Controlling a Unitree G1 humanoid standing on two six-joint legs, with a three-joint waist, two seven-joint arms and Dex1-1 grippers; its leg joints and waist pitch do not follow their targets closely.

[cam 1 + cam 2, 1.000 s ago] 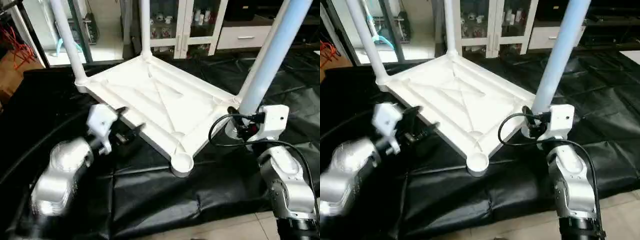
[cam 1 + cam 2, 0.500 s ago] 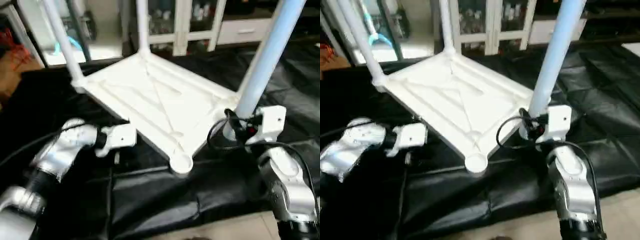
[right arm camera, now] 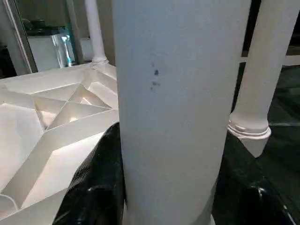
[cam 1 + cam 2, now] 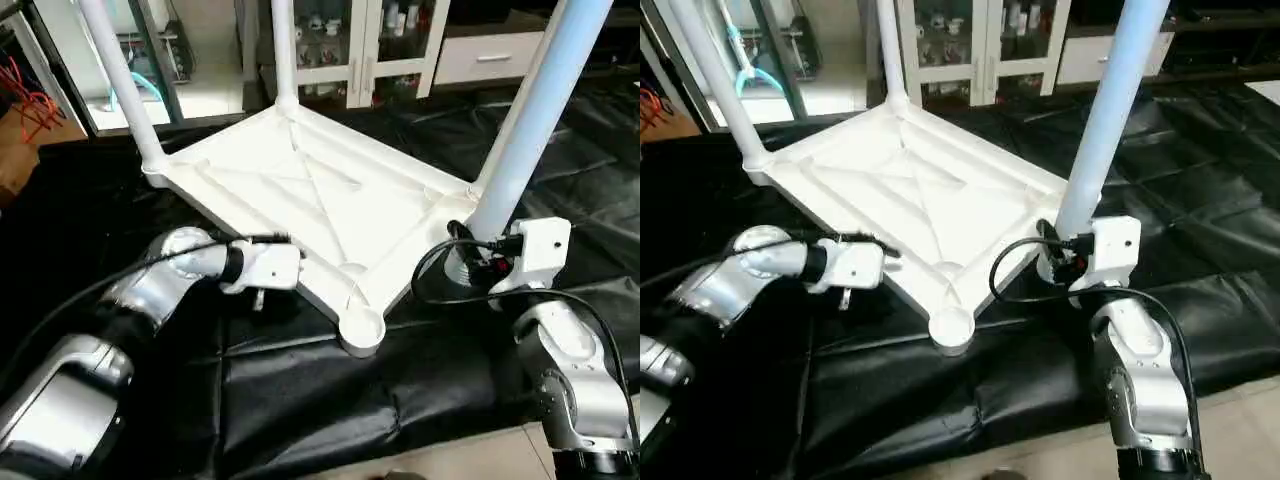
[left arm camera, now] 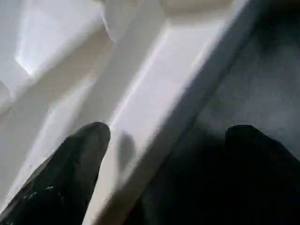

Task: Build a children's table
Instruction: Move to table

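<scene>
Left fingers (image 5: 79,168) spread wide astride the tabletop (image 4: 330,200) edge; right fingers (image 3: 96,183) clasp a leg (image 4: 520,140)

No text, label, brand, number or sign can be read on anything here.

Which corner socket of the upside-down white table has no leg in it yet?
The nearest round corner socket of the white plastic tabletop, the one pointing toward the robot, stands empty. The other three each hold an upright white tubular leg.
</scene>
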